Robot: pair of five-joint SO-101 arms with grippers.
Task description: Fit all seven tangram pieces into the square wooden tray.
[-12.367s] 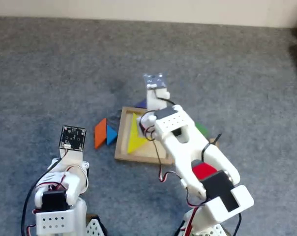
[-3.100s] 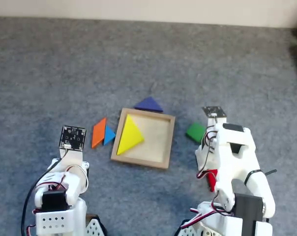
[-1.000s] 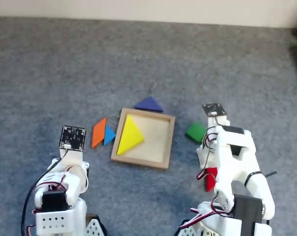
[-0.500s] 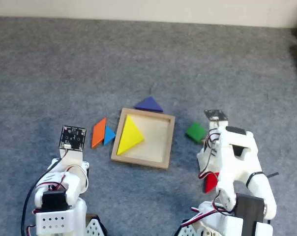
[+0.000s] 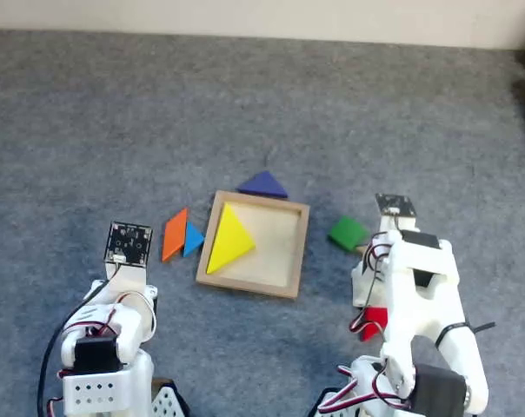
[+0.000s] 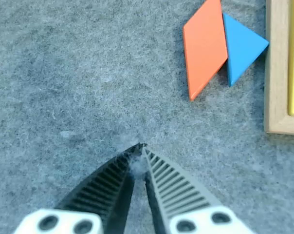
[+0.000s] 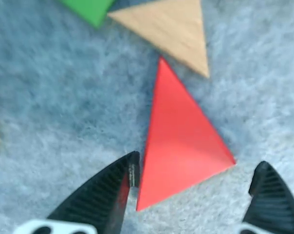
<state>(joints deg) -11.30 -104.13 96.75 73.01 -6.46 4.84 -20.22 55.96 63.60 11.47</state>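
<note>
The red triangular tangram piece [image 7: 181, 141] lies flat on the grey carpet [image 5: 115, 104] at the lower right of the high view. It is partly covered by the right arm and lies well to the right of the square wooden tray [image 5: 252, 282]. The right gripper [image 7: 198, 168], plainly the nearer one, hangs over it with its fingers spread wide and empty. One fingertip sits just beside the triangle's longest edge and the other stands clear beyond the opposite corner, so the piece lies between them. Its apex points away from the wrist, toward a plain wooden triangle [image 7: 171, 29] and a green square piece [image 7: 88, 7] close by. The grasp turns on that straddle, I judge: closing would pinch across the piece, once the tips are down at the carpet.

The tray, at centre frame, holds a yellow triangle [image 5: 228, 239] against its left side. An orange parallelogram [image 6: 203, 46] and a blue triangle [image 6: 242, 46] touch each other just left of the tray, and a purple triangle [image 5: 262, 184] lies above it. The left gripper [image 6: 139, 148], at lower left, is pinched closed on nothing.
</note>
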